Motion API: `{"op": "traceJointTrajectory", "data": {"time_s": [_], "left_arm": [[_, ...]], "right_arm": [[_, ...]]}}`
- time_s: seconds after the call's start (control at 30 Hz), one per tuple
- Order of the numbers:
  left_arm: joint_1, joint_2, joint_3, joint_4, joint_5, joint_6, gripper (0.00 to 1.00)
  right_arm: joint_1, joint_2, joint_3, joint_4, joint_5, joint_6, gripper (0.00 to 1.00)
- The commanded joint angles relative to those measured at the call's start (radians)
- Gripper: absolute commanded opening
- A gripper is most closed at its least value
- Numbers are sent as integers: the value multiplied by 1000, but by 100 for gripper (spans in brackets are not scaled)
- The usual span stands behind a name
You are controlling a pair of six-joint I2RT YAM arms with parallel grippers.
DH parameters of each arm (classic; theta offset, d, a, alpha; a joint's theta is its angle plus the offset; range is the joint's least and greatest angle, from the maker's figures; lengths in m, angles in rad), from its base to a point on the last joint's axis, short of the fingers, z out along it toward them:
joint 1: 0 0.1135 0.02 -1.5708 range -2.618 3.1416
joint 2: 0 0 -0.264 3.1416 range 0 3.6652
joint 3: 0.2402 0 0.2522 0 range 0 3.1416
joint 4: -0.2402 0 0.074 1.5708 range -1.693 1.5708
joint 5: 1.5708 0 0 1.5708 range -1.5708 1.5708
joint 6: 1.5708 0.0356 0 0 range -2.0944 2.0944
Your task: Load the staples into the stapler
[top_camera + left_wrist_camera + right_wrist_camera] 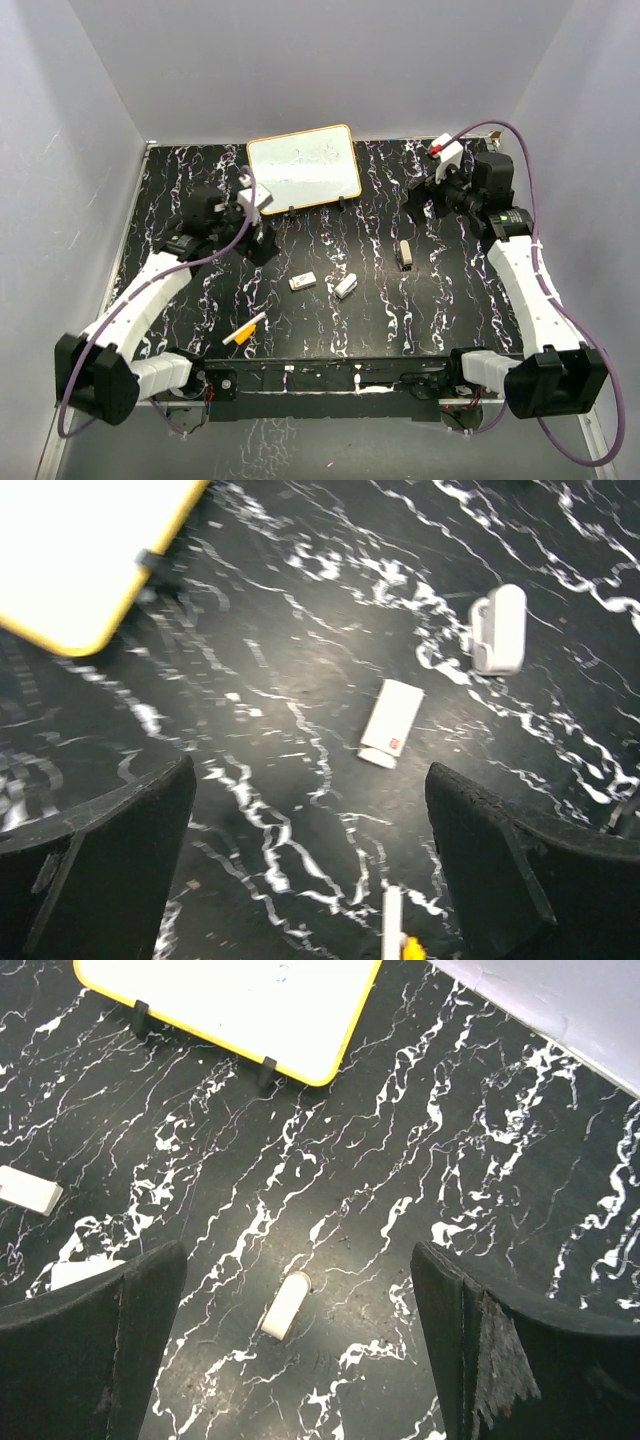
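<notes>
Staples pack [390,718], red label [396,745] unreadable

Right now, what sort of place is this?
Probably a robot test cell: plain pale walls enclose a black marbled table, the left arm and right arm are bolted at its near edge, and a small whiteboard stands on it.
</notes>
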Motion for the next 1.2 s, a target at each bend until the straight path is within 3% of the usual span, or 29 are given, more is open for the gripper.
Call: {"op": "traceJointTrajectory", "data": {"time_s": [0.0,0.33,0.47,0.73,1.03,1.17], "left_arm": [[-135,111,55,-6,5,-63,95],[-474,443,202,44,-127,-168,90],[-550,550,250,103,-193,-174,87],[-597,690,325,138,-297,-141,68],[-608,744,362,125,-271,-133,47],[-608,754,372,111,-260,-135,45]], "right_arm": [[1,62,-66,171,-16,63,98],[-35,71,-250,345,-48,174,98],[-55,56,-264,352,-34,172,98],[-116,40,-278,350,-81,181,98],[-126,47,-287,349,-100,182,99],[-127,57,-286,344,-107,181,98]]}}
